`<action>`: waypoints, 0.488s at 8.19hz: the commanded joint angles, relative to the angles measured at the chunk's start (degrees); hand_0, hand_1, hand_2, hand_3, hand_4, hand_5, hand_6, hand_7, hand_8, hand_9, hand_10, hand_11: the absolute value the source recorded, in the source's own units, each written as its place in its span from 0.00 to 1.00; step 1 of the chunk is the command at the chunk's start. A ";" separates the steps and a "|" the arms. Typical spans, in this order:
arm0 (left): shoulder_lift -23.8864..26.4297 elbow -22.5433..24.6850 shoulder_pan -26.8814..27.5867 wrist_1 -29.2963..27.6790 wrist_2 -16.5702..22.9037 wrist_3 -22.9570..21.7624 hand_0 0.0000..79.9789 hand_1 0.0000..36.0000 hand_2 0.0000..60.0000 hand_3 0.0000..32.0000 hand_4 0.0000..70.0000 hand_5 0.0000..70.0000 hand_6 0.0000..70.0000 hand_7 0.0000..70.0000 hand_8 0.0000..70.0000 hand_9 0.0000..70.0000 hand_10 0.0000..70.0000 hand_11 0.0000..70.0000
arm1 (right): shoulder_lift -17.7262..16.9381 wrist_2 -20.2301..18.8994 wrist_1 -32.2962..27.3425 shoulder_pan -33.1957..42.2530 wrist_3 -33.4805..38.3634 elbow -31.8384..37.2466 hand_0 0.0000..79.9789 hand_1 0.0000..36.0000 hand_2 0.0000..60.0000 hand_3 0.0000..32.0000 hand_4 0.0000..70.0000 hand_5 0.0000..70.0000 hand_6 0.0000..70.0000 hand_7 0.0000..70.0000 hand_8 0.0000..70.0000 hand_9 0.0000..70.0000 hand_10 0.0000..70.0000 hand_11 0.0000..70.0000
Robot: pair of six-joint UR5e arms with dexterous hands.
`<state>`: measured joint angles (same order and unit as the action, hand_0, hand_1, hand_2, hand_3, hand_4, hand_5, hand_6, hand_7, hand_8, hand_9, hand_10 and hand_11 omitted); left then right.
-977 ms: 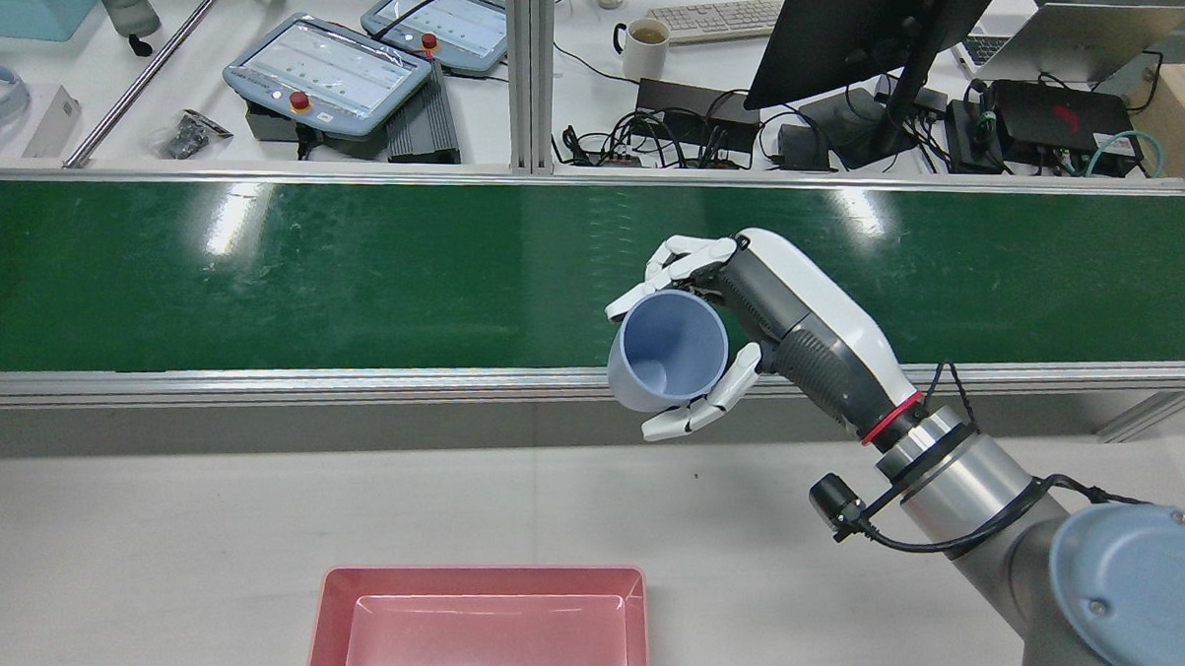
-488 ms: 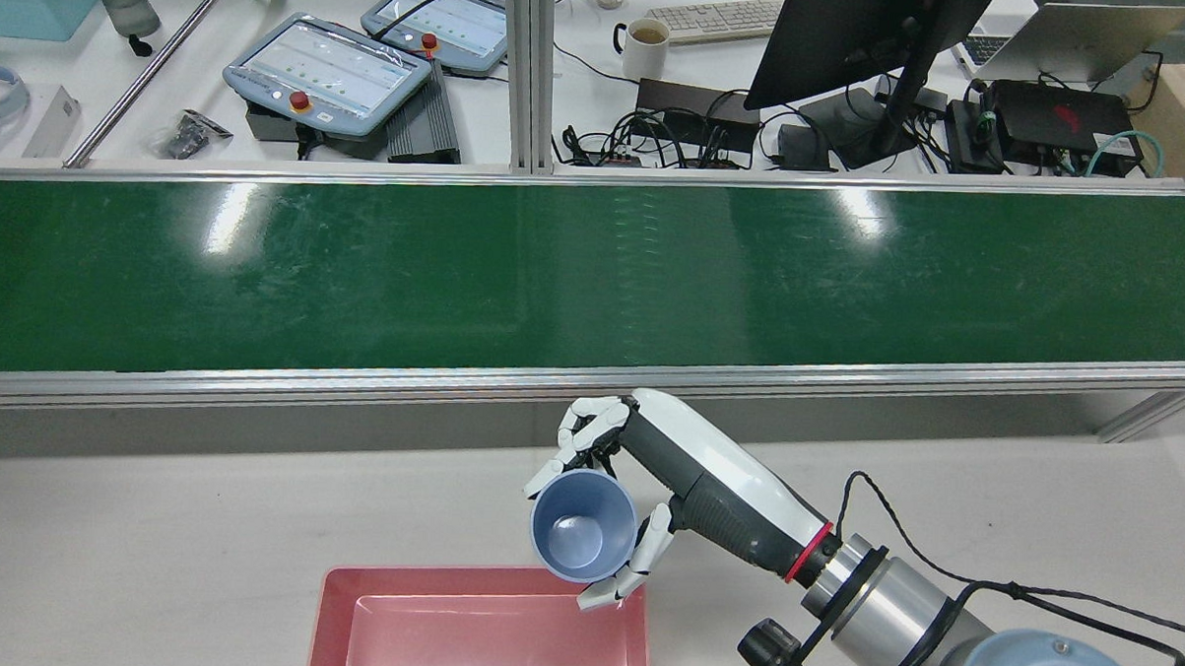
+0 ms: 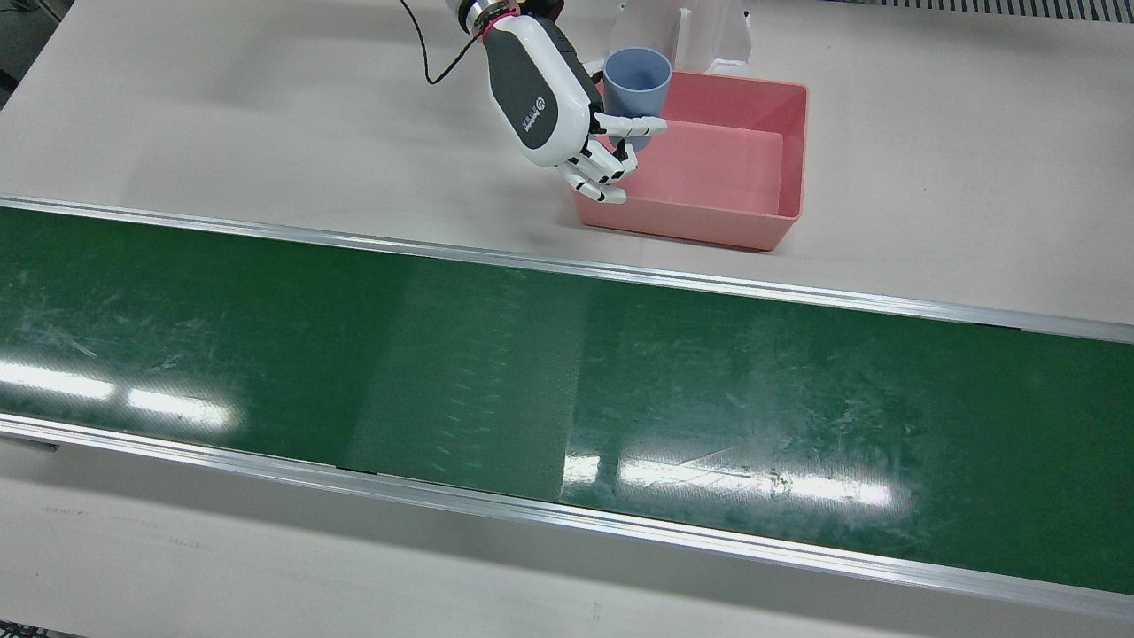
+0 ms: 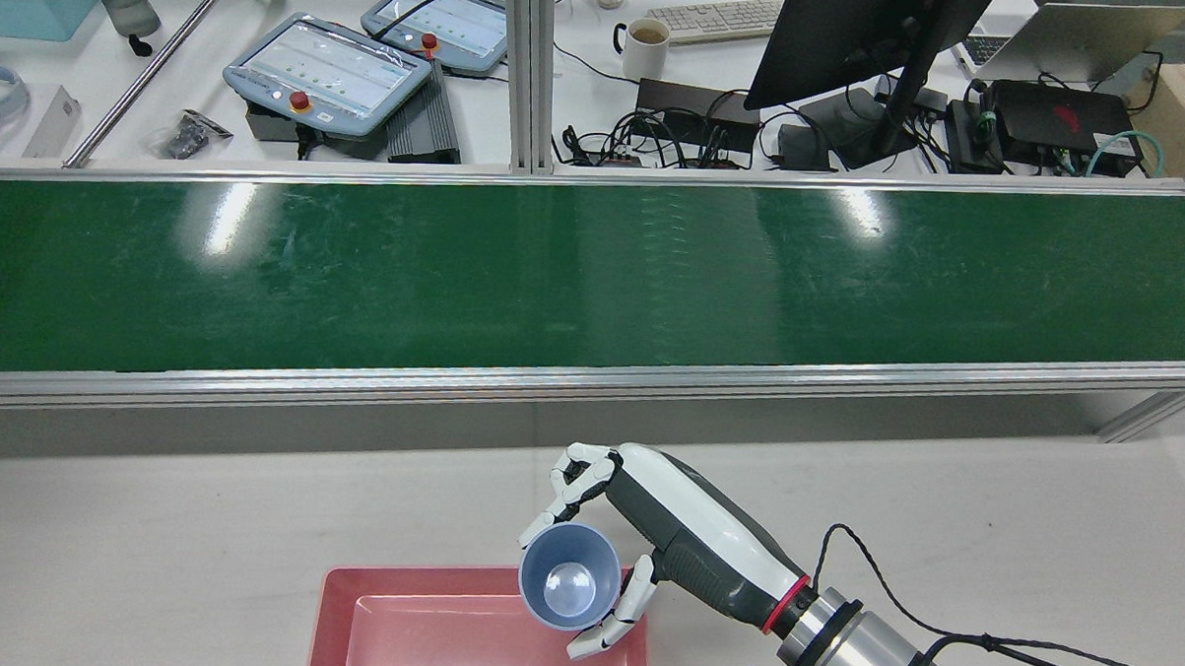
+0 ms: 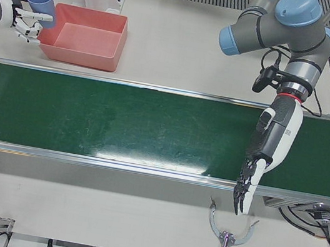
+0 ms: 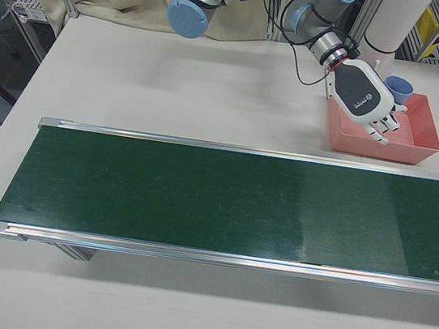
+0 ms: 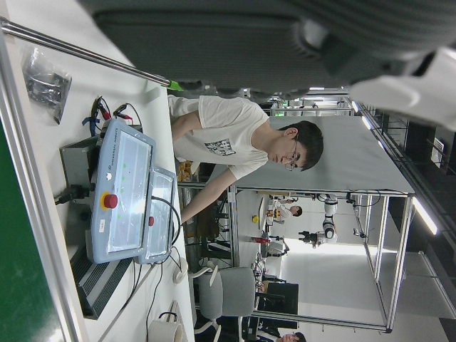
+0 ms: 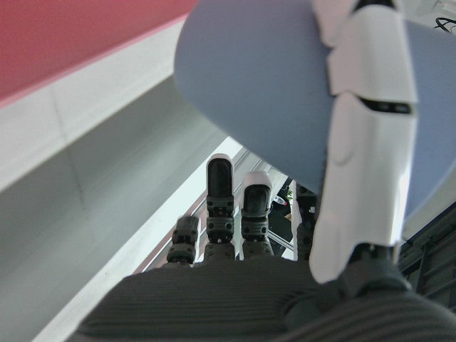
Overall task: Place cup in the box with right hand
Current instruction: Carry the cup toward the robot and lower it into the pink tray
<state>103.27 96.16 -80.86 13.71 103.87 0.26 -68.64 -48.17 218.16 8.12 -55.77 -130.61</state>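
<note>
The robot's white-and-grey right hand [image 4: 635, 532] grips a pale blue plastic cup [image 4: 564, 577], fingers wrapped around its wall, the cup upright with its mouth facing up, held over the corner of the shallow pink plastic box [image 3: 762, 151] nearest that arm. The cup hangs above the box's rim, and most of the box's floor beyond it lies bare. The box sits on a pale grey tabletop [image 3: 221, 115], near the aluminium rail of a long green conveyor belt [image 3: 532, 381]. Well apart at the belt's far end, the left hand [image 5: 250, 182] reaches nearly level out past the belt's edge, fingers straight and holding nothing. A person in a white T-shirt [image 7: 228, 135] stands at the desks beyond.
</note>
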 commanded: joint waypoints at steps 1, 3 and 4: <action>0.00 0.08 0.00 0.00 -0.07 0.00 0.00 0.00 0.00 0.00 0.00 0.00 0.00 0.00 0.00 0.00 0.00 0.00 | 1.14 1.32 -0.20 -2.14 0.40 2.64 0.60 0.00 0.00 0.00 0.77 0.00 0.13 0.70 0.06 0.22 0.00 0.00; 0.00 0.00 0.00 0.00 0.02 0.00 0.00 0.00 0.00 0.00 0.00 0.00 0.00 0.00 0.00 0.00 0.00 0.00 | 1.23 1.15 -0.02 -2.41 0.40 1.85 0.53 0.00 0.00 0.00 0.77 0.00 0.07 0.47 0.04 0.17 0.00 0.00; 0.00 0.00 0.00 0.00 0.02 0.00 0.00 0.00 0.00 0.00 0.00 0.00 0.00 0.00 0.00 0.00 0.00 0.00 | 1.14 1.15 0.15 -2.41 0.40 1.33 0.52 0.00 0.00 0.00 0.78 0.00 0.08 0.49 0.05 0.18 0.00 0.00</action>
<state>103.27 96.17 -80.86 13.71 103.87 0.26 -67.50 -46.97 218.06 5.93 -55.39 -128.44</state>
